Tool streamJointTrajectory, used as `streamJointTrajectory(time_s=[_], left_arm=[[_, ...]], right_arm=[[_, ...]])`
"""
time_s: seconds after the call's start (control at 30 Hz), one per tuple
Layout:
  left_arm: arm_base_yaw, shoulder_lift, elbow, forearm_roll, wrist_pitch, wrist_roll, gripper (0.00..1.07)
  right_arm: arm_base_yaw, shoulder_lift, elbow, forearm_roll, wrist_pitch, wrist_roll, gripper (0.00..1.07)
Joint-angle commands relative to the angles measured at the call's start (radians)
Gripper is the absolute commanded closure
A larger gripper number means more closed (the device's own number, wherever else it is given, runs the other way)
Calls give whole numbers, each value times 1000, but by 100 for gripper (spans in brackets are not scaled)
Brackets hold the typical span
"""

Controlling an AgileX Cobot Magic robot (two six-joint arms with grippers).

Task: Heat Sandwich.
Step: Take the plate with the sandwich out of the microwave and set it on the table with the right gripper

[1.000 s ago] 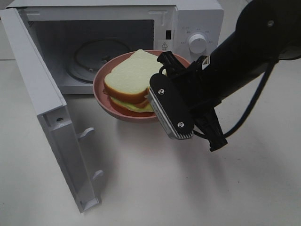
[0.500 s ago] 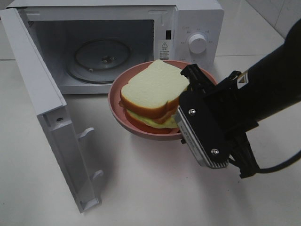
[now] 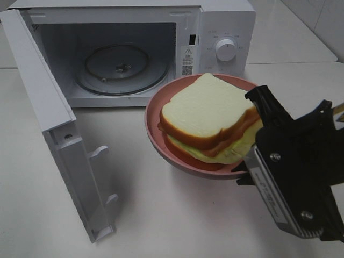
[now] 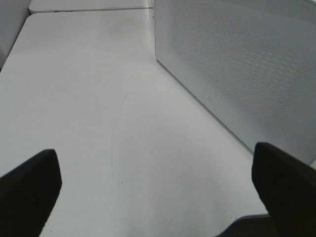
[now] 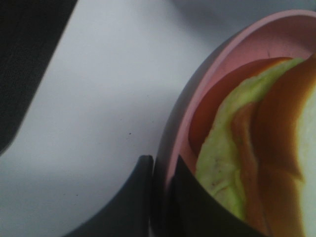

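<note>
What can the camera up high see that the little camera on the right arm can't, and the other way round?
Only the high view shows the white microwave, its open door and glass turntable. Only the right wrist view shows the right gripper shut on the round pink plate's rim, one finger on each side. Both show the white-bread sandwich on that plate and the white table.

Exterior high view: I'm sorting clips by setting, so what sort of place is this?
Probably a lab bench staged as a kitchen: an open microwave, a sandwich on a pink plate, and a bare white table.
</note>
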State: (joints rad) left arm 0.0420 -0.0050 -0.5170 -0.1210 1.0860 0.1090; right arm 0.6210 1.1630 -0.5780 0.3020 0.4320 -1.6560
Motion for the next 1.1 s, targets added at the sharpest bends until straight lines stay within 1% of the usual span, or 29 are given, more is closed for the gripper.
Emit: streamJointTrajectory(time_s=[0.03, 0.3, 0.33, 0.4, 0.5, 0.53, 0.57, 0.63, 0.67, 0.73, 0.83, 0.93, 1.1], left_arm=[[-1, -16, 0, -6, -9, 2, 9], [-1, -16, 0, -6, -9, 2, 9], [-1, -16, 0, -6, -9, 2, 9], [-1, -16, 0, -6, -9, 2, 9], [-1, -16, 0, -6, -9, 2, 9], [-1, -16, 0, -6, -9, 2, 9], [-1, -16, 0, -6, -9, 2, 9], [-1, -16, 0, -6, -9, 2, 9], [-1, -16, 0, -6, -9, 2, 9], [-1, -16, 0, -6, -9, 2, 9], [-1, -16, 0, -6, -9, 2, 9], [-1, -16, 0, -6, -9, 2, 9], [-1, -16, 0, -6, -9, 2, 9]], right_arm=[[2, -87, 26, -54, 28, 66, 107], [2, -195, 75, -155, 81, 200, 107], [2, -221, 92, -202, 93, 253, 107], [2, -235, 100, -226, 97, 283, 107], [2, -277, 114, -312, 121, 401, 107], [2, -277, 114, -312, 121, 401, 107], [2, -288, 114, -355, 136, 473, 107], [2, -291, 114, -401, 146, 541, 107], [2, -291, 114, -401, 146, 541, 107], [2, -291, 114, -458, 158, 615, 107], [2, -291, 114, -487, 158, 651, 107], [2, -291, 114, -536, 160, 735, 106], [2, -291, 114, -578, 162, 846, 106]])
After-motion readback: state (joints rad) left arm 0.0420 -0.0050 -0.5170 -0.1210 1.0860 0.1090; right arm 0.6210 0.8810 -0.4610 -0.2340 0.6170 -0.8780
